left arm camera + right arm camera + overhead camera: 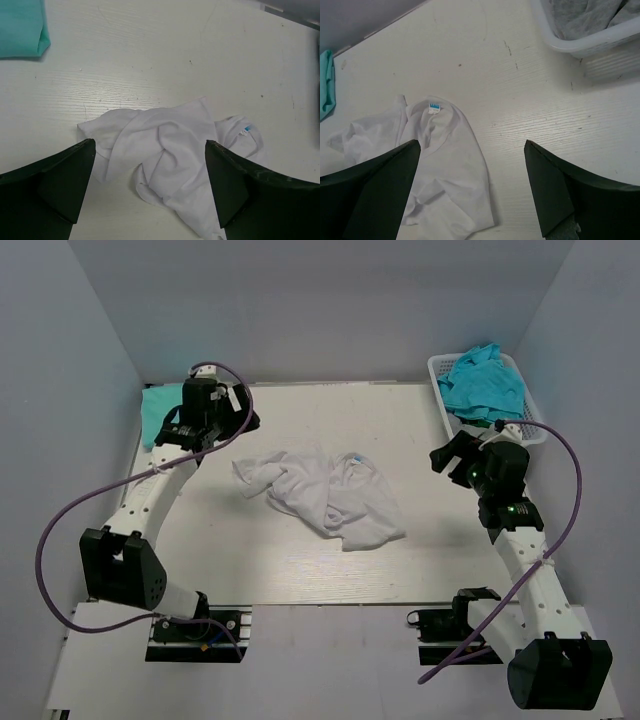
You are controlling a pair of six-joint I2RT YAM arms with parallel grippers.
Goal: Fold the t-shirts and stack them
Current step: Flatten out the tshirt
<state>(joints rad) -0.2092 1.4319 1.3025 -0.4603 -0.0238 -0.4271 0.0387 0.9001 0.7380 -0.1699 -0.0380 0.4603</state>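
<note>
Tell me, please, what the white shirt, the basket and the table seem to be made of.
White shirt: soft matte cloth, probably cotton knit; it lies crumpled in loose folds. Basket: white plastic, it seems; smooth moulded rim. Table: white-painted or laminated wood, perhaps; fine grain lines show.

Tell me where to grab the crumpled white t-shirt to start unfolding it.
Grip the white t-shirt at its collar, beside the blue neck label: that edge lies flat and exposed, while the left half is bunched. Come down from the right with the right gripper, likely nearer.
</note>
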